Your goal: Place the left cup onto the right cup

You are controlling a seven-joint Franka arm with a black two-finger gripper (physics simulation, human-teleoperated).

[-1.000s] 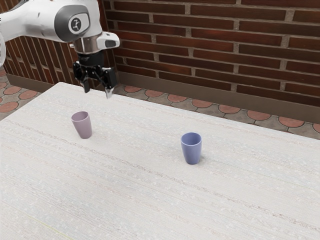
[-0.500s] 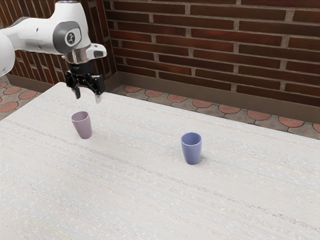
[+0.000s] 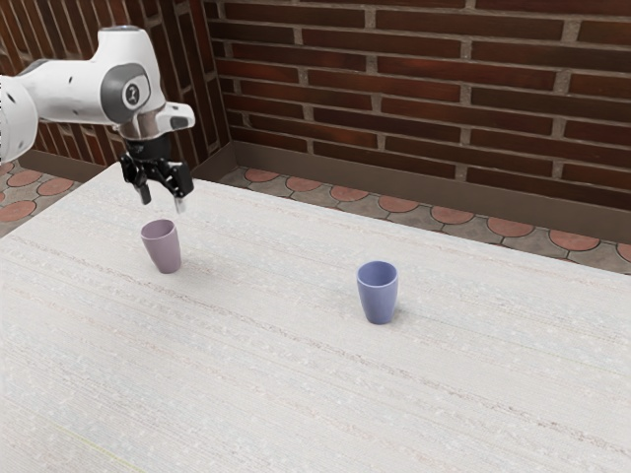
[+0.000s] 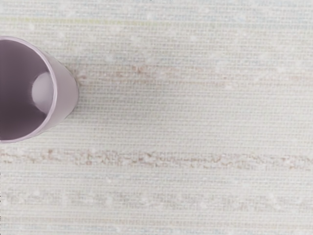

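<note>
Over the table's far end, at the exterior view's left, my gripper (image 3: 163,202) hangs with its fingers spread apart and nothing between them. Just below it the mauve cup (image 3: 161,245) stands upright on the pale table (image 3: 296,394), clear of the fingertips. From the wrist camera I look down into that cup's open mouth (image 4: 29,90); it sits off to one side of my hand, not squarely under it. The blue cup (image 3: 377,291) stands upright well apart, toward the exterior view's right. A brick wall (image 3: 444,79) runs behind the table.
</note>
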